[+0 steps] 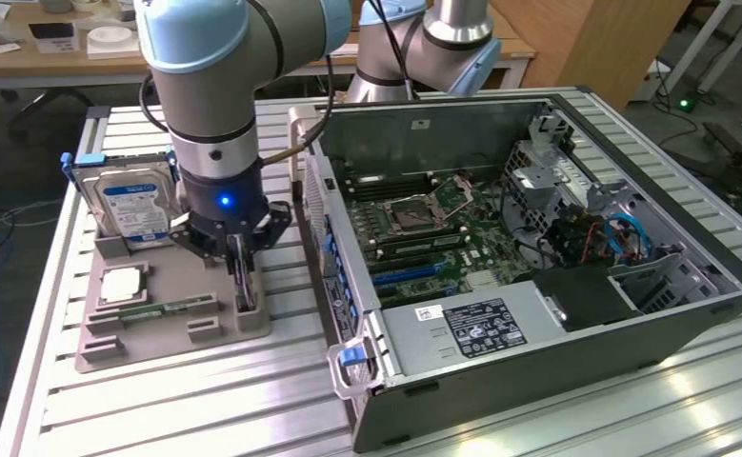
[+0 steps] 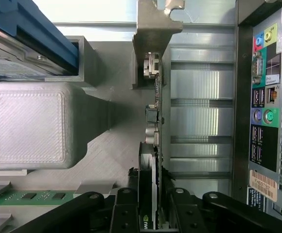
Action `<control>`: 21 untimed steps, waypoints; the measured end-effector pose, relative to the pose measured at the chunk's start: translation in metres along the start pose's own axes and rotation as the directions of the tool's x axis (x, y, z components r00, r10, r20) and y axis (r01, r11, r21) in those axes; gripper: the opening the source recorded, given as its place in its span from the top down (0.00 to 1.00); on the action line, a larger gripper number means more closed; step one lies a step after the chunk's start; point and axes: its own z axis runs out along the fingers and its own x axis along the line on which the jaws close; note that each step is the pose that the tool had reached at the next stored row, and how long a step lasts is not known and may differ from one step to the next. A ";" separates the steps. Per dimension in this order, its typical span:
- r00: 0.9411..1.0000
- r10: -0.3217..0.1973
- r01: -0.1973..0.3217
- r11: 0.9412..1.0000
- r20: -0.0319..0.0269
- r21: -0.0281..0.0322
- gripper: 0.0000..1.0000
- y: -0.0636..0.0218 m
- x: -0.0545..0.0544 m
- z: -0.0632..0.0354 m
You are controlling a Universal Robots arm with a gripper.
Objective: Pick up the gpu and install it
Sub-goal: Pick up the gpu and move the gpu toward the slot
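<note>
The arm (image 1: 211,95) drops straight down from the upper edge of the exterior view, its wrist upright and a blue light showing on it. The gripper (image 1: 244,293) points down at the grey tray (image 1: 154,335) that lies on the slatted table, on the exterior view's left of the open computer case (image 1: 675,314).

The gpu (image 1: 249,305) stands on its edge in the tray, and the gripper (image 2: 150,216) straddles its upper edge. In the wrist view the card (image 2: 153,145) runs away from the black gripper links toward a grey upright piece. Whether the pincer already pinches the card or stands just off it cannot be told.

Most of the gpu is hidden behind the gripper in the exterior view. The hard drive (image 1: 135,209) stands in the tray behind the wrist, and the memory stick (image 1: 168,309) stands on its long edge nearby.
</note>
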 end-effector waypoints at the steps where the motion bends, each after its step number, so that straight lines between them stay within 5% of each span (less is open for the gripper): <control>1: 1.000 0.000 0.000 1.000 0.000 0.000 0.65 0.0000 0.000 0.0000; 2: 1.000 0.000 0.000 1.000 0.000 0.000 0.73 0.0000 0.000 0.0000; 21: 1.000 0.000 0.000 1.000 0.000 0.000 0.73 0.0001 0.000 -0.0031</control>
